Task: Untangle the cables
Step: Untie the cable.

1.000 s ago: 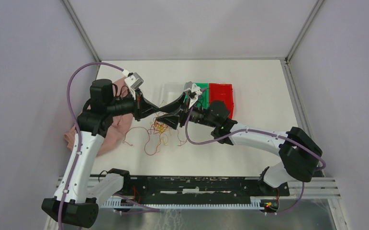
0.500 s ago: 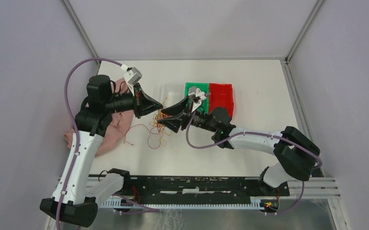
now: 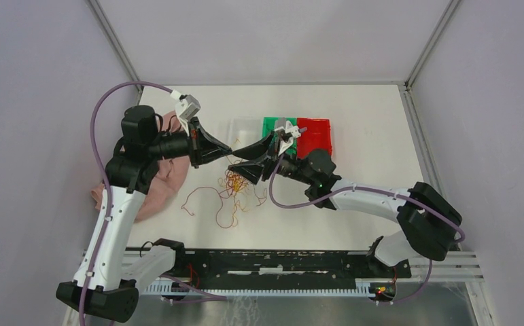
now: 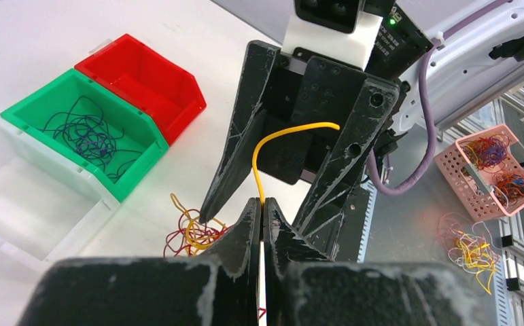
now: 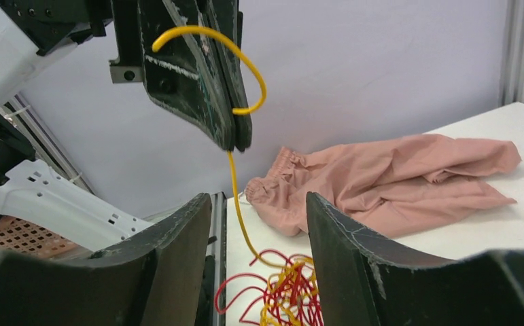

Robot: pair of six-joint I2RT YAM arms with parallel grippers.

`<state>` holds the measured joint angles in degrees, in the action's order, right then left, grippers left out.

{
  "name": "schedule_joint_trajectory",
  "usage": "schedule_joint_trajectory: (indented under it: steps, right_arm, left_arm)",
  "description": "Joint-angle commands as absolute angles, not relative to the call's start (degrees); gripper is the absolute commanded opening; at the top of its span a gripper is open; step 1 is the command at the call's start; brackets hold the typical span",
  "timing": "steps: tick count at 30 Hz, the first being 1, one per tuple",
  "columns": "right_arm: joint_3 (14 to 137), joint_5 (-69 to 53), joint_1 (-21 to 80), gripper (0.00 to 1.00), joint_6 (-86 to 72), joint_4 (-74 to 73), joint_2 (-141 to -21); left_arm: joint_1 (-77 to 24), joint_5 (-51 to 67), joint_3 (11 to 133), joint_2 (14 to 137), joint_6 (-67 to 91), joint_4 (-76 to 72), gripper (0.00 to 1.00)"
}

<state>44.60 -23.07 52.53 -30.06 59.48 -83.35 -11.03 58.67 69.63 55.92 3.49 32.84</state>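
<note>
The pink cloth [image 3: 155, 197] lies crumpled at the left edge of the table [image 3: 374, 136], partly under the left arm.

The left gripper [image 3: 228, 151] is raised above the middle of the table and points right. Its fingers are pressed fully together on one yellow cable [image 4: 272, 139]. Above the pinch, the free end of this cable rises and arcs over in a smooth hook. Below the pinch, the cable runs down in a single strand to the tangle [image 3: 234, 182] on the table.

The tangle sits just below both grippers. It is a dense knot of hair-thin red and orange-yellow cables. A few loose red loops trail out from it to the left and toward the near edge.

The right gripper [image 3: 233, 160] faces the left gripper tip to tip and points left. Its fingers are partly open and grip nothing. In the right wrist view, the hanging part of the yellow cable shows in the gap between the two fingers.

Three bins stand side by side behind the right gripper:
- The clear bin [image 4: 21, 204] is on the left.
- The green bin [image 3: 268, 123] is in the middle and holds a loose nest of dark cables [image 4: 85, 132].
- The red bin [image 3: 315, 132] is on the right, touching the green bin.

In the left wrist view, a pink perforated basket [image 4: 452, 166] off the table holds more mixed-colour cables. A small loose bunch lies near it.
</note>
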Motion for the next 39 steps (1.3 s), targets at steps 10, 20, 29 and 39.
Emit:
schedule_joint_trajectory:
  steps: [10, 20, 29, 39]
  right_arm:
    - [52.94, -29.21, 53.22, 0.41, -41.90, 71.31, -97.21]
    - [48.62, -22.28, 53.74, 0.40, -35.69, 63.99, -102.57]
    - [46.43, -17.30, 55.53, 0.41, -33.59, 63.36, -107.37]
    - [45.99, -12.15, 58.21, 0.45, -28.22, 56.05, -108.30]
  left_arm:
    - [-11.70, 60.15, 77.82, 58.24, 7.06, 28.17, 0.03]
    - [-12.30, 60.21, 90.49, 64.97, 10.81, 23.40, 0.03]
    - [-12.32, 54.79, 110.12, 70.49, 12.08, 19.21, 0.03]
    - [-12.31, 40.04, 121.63, 71.64, 0.38, 6.32, 0.03]
